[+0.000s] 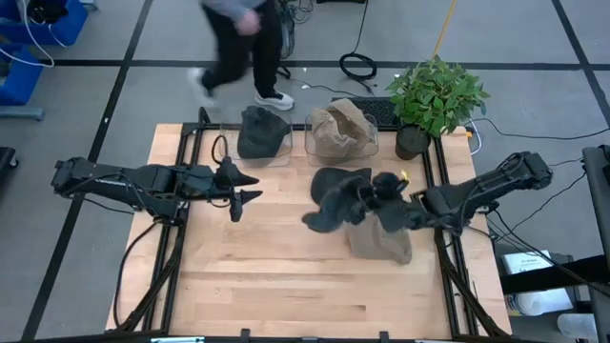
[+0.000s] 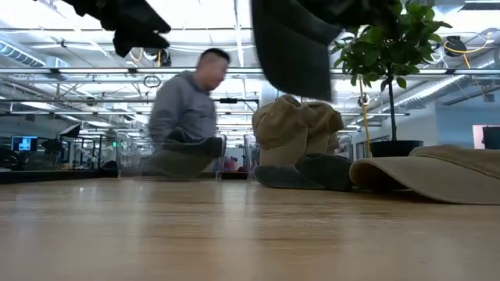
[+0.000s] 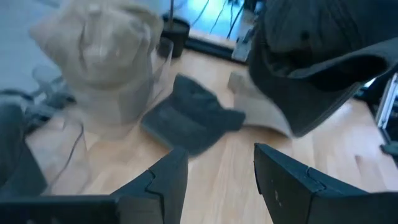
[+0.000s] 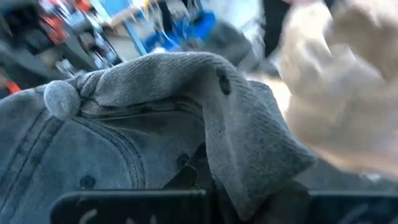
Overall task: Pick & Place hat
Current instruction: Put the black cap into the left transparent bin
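My right gripper (image 1: pixel 379 208) is shut on a dark grey cap (image 1: pixel 329 215), which hangs above the table's middle right and shows at the top of the low view as the same cap (image 2: pixel 297 47). A second dark cap (image 1: pixel 335 179) lies on the table behind it. A tan cap (image 1: pixel 383 240) lies flat on the wood under my right arm. At the back stand two clear containers, one with a dark hat (image 1: pixel 262 133), one with a tan hat (image 1: pixel 343 129). My left gripper (image 1: pixel 250 188) waits open at mid-left, raised, touching nothing. My right gripper holds the dark grey cap by bunched cloth of its crown (image 4: pixel 249 155), some way from the top button (image 4: pixel 61 98). The cloth covers the fingers, so the kind of hold is hidden. The gripper comes in from the table's right. The cap is lifted clear, brim (image 2: pixel 293 62) hanging down.
A potted plant (image 1: pixel 434 95) stands at the back right corner. A person (image 1: pixel 238 38) walks on the floor beyond the far edge. Bare wood lies along the near half of the table (image 1: pixel 286 286). Black frame rails (image 1: pixel 181 219) run along both sides.
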Robot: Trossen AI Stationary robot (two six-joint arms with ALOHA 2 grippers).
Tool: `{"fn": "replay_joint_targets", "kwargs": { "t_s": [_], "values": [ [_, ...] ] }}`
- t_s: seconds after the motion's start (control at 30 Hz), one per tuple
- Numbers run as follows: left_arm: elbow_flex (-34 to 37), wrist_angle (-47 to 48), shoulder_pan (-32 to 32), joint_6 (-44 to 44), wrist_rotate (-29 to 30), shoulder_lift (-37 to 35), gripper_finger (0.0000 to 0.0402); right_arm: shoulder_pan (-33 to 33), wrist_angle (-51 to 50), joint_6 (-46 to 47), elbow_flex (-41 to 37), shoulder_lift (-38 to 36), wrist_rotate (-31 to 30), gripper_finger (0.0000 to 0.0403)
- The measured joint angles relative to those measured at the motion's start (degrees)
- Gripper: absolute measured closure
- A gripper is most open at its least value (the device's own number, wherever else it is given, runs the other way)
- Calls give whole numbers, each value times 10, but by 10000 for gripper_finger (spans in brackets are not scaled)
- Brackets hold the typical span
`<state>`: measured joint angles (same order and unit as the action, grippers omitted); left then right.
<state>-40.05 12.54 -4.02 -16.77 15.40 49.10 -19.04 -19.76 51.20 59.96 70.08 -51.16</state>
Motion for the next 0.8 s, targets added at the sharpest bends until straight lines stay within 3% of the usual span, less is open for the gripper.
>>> {"fn": "replay_joint_targets", "kwargs": {
  "t_s": [0.13, 0.47, 0.7, 0.8],
  "values": [
    [0, -48, -14, 31, 13, 0, 215, 37, 64, -103, 25, 25, 2, 391],
    [-18, -100, -54, 73, 29, 14, 215, 88, 66, -160, 93, 67, 5, 391],
    [-116, -26, -67, 134, 26, 81, 215, 117, 56, -150, 100, 78, 76, 391],
    [-162, 35, -65, 142, 26, 106, 209, 120, 49, -140, 100, 77, 78, 389]
  ]
}}
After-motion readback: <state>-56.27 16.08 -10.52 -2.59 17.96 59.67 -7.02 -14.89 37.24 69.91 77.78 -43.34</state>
